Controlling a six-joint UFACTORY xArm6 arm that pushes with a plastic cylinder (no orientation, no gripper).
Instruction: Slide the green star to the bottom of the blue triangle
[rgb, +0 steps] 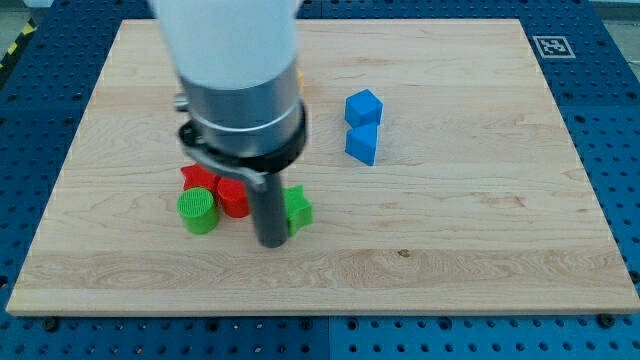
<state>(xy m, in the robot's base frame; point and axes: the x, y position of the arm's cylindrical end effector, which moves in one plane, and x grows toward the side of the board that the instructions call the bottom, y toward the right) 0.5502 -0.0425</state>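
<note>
The green star (298, 208) lies on the wooden board, partly hidden behind my rod. My tip (272, 242) rests on the board right at the star's left side, touching or nearly touching it. The blue triangle (362, 144) sits up and to the right of the star, well apart from it. A blue cube (363, 106) sits just above the triangle, touching it.
A green cylinder (198, 211) stands left of my tip. A red cylinder (234, 198) and a red star (197, 178) sit beside it, partly hidden by the arm. A yellow block (301, 78) peeks out behind the arm. The board's bottom edge (320, 312) is near.
</note>
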